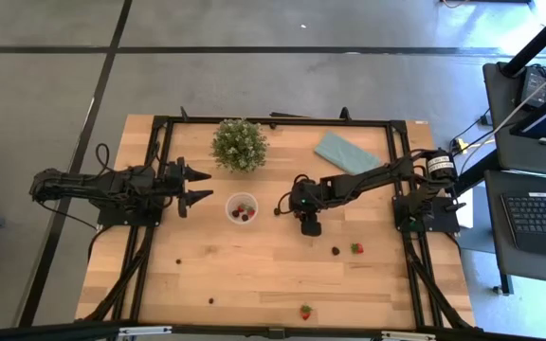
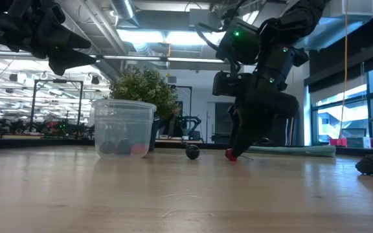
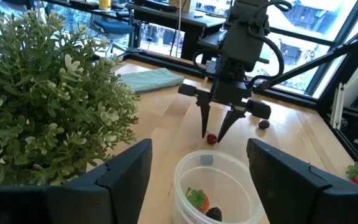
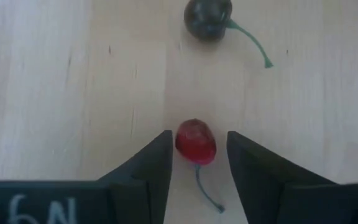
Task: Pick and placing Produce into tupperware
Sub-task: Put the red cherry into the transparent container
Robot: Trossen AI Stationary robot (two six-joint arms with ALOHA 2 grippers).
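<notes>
From above, the right tool hangs beside the round clear plastic tupperware on the pale wooden tabletop; the left tool, spread, waits opposite. Its wrist view shows spread fingers flanking one glossy red cherry, one dark cherry just beyond.

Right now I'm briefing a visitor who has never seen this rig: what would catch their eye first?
The right gripper, lowered to the table's middle, its open jaws flanking a small red cherry, a dark cherry just beyond. Next, the clear tupperware beside it, already holding a few berries, with a bushy potted plant behind. The left gripper waits, jaws open, beside the tupperware.
</notes>
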